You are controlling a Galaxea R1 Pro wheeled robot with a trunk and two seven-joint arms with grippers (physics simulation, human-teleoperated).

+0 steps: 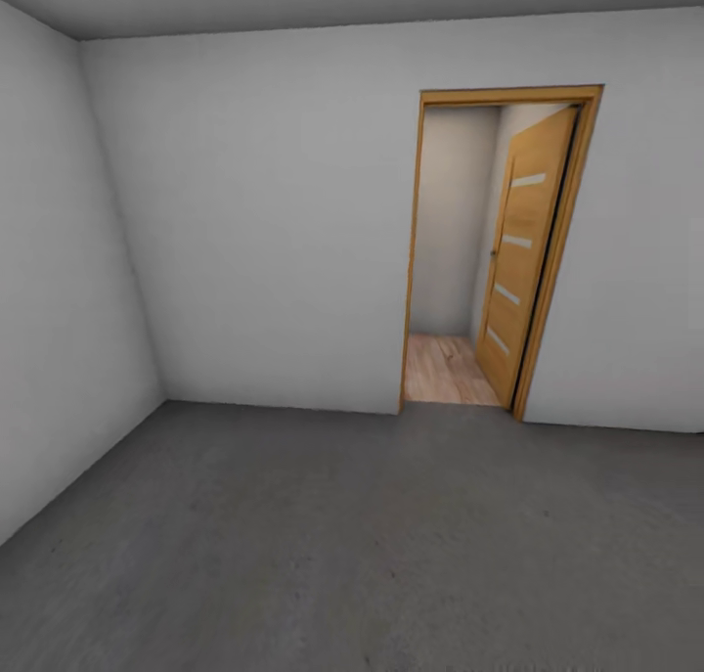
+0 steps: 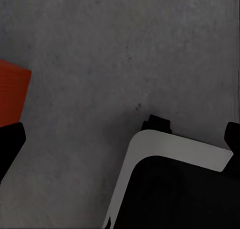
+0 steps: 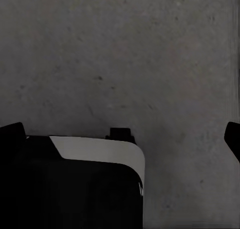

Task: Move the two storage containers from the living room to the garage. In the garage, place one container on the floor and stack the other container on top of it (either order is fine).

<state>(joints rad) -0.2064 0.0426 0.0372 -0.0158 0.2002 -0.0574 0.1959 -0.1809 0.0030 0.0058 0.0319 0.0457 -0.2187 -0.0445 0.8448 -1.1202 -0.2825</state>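
1. Ahead of us in the head view, the garage floor [image 1: 323, 545] spreads out as rough, mottled dark grey concrete and meets plain white walls [image 1: 264, 232] at the far end and on the left.
2. We see a doorway [image 1: 452, 261] with a light wood frame set in the far wall, right of centre; its wooden door [image 1: 525, 251], with four pale glazed slots, stands swung open into the room beyond.
3. We see a strip of light wood plank floor [image 1: 448, 371] through that doorway, with pale walls behind it.
4. We see one corner of a red-orange storage container [image 2: 12, 91] at the edge of the left wrist view, lying on the grey concrete [image 2: 130, 54] close to the robot's base [image 2: 175, 184], a dark body with a white rim.
5. We see dark tips of the left fingers [image 2: 10, 141] at both edges of that view, set wide apart with nothing between them.
6. We see the right fingers [image 3: 233, 135] likewise spread to the edges of the right wrist view, holding nothing, over bare concrete [image 3: 125, 54] and the same dark, white-rimmed base [image 3: 75, 189].
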